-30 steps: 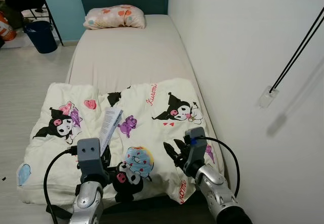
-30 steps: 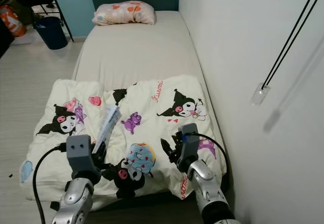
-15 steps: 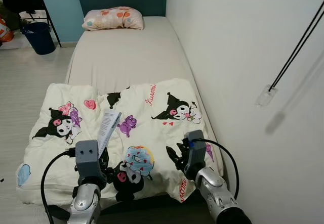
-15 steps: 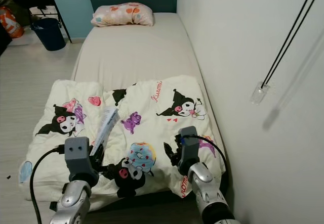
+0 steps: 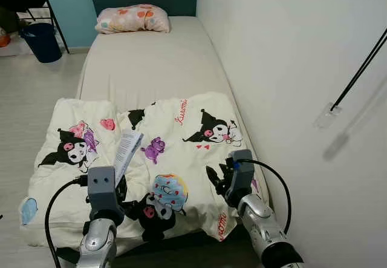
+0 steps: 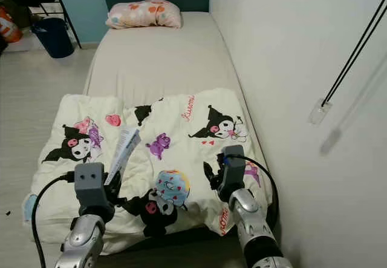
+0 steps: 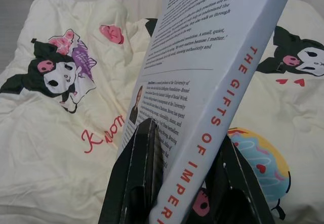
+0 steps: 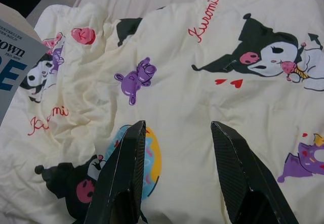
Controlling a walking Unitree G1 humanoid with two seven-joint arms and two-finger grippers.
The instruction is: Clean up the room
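Observation:
A white paperback book [image 5: 127,150] with red spine lettering [image 7: 212,107] stands up between the black fingers [image 7: 144,173] of my left gripper [image 5: 118,186], which is shut on its lower end. Under it lies a cream blanket [image 5: 181,135] printed with cartoon characters, spread over the foot of the bed. My right gripper [image 5: 216,180] hovers low over the blanket's right part. In the right wrist view its fingers [image 8: 126,168] stand apart with nothing between them.
The bare beige mattress [image 5: 145,56] runs back to a patterned pillow [image 5: 132,19] at the head. A white wall [image 5: 290,68] borders the bed's right side, with black cables [image 5: 357,74] hanging on it. A dark blue bin [image 5: 41,41] stands on the floor at the far left.
The camera has shifted slightly, so the bed sits a little differently in view. Both grippers stay low over the blanket, the left one still holding the book.

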